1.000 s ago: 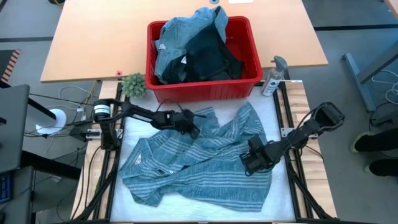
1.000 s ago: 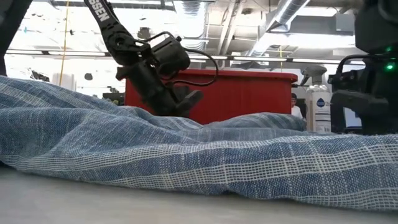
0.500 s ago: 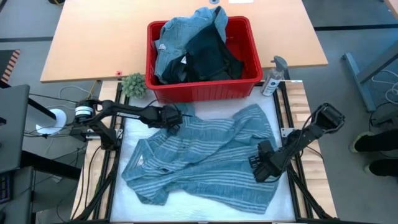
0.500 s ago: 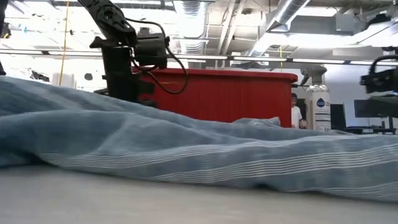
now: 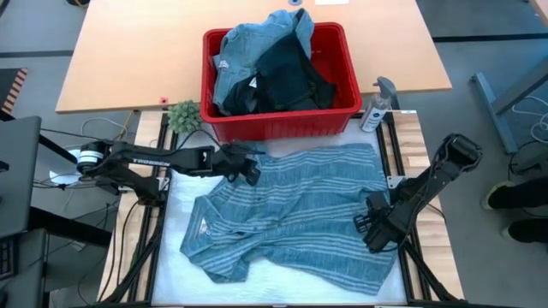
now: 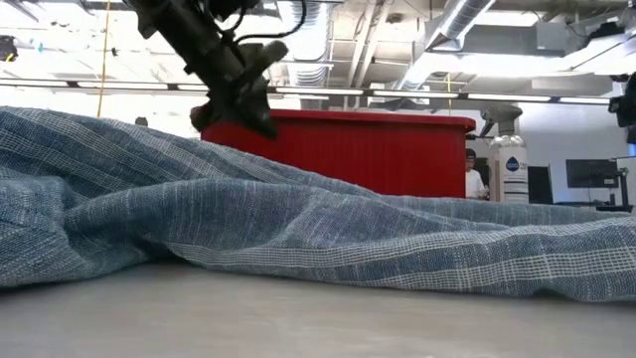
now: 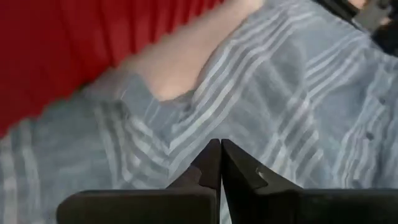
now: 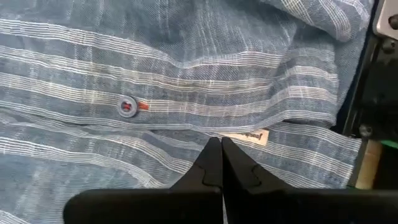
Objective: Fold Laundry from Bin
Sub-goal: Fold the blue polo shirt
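A blue-grey white-striped shirt [image 5: 300, 214] lies spread on the white mat [image 5: 184, 274], front side up, with a button [image 8: 127, 106] showing. My left gripper [image 5: 250, 169] is shut above the shirt's far left edge, just in front of the red bin [image 5: 274, 127]. In the low view, my left gripper [image 6: 260, 124] stands above the shirt's ridge [image 6: 298, 229]. My right gripper [image 5: 377, 227] is shut at the shirt's right edge. The bin holds more laundry [image 5: 265, 60], light blue and dark pieces heaped over its rim. My left gripper has its shut fingertips in the air above the shirt, slanting down from the table's left. The tips have no cloth between them. The shirt lies on the mat. My right gripper pinches the shirt's right edge [image 8: 217, 132] beside a small white label [image 8: 245, 135]. Its fingers point steeply down. The cloth around them lies flat on the mat with one low fold.
A spray bottle [image 5: 377, 107] stands right of the bin, and a small green plant [image 5: 184, 115] stands left of it. Black frame rails [image 5: 402, 197] run along both sides of the mat. A wooden table [image 5: 128, 60] lies beyond.
My right gripper has gone toward the table's right and near edges, drawing the shirt's right side with it. My left gripper has risen at the shirt's far left edge. The bunched folds in the shirt's middle have spread out, and the shirt lies wider and flatter.
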